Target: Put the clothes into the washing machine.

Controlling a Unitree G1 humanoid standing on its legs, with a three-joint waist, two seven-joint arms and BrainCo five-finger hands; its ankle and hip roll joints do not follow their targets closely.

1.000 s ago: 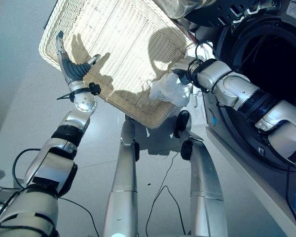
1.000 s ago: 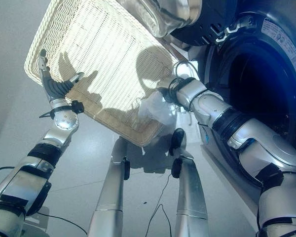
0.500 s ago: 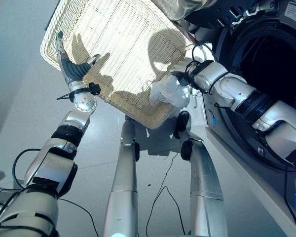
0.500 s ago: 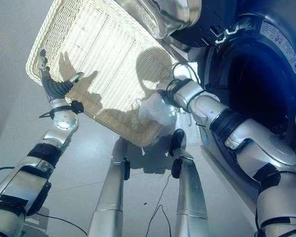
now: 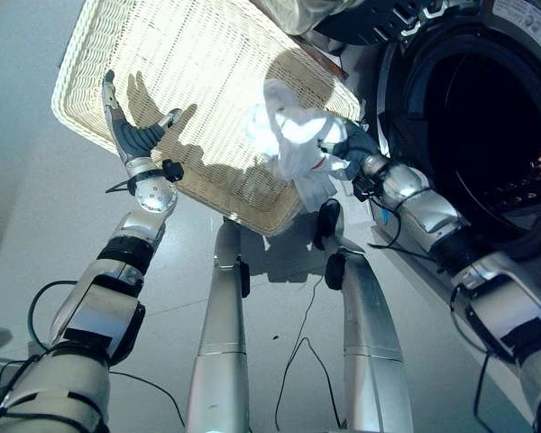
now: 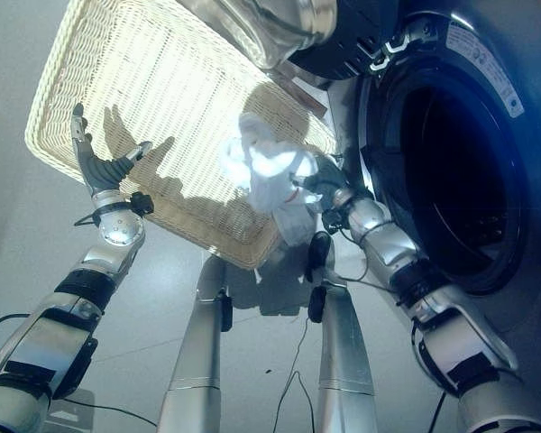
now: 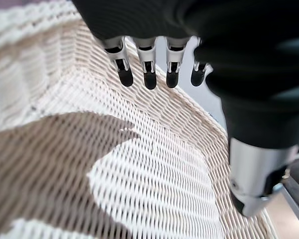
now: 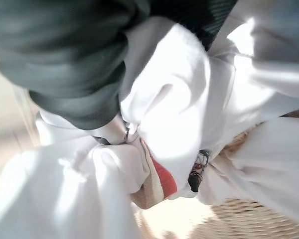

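- The right hand (image 5: 347,144) is buried in a bundle of white clothes (image 5: 288,135), lifted above the near right corner of the wicker basket (image 5: 162,54); in the right wrist view the cloth (image 8: 179,114) wraps round the dark cover, with a red and dark patch among the folds, and its fingers clasp the cloth.
- The left hand (image 5: 131,126) is held spread, fingers straight and thumb apart, over the basket's near left edge; its fingertips (image 7: 147,79) hang above the weave by the rim and hold nothing.
- The washing machine (image 6: 451,153) stands just right of the basket, its round drum opening dark; what lies inside is hard to make out.
- The basket's far edge is cut off, and a glassy rounded part overlaps its far right corner.
- The bundle hangs over the basket's right side, with the right hand between it and the machine.
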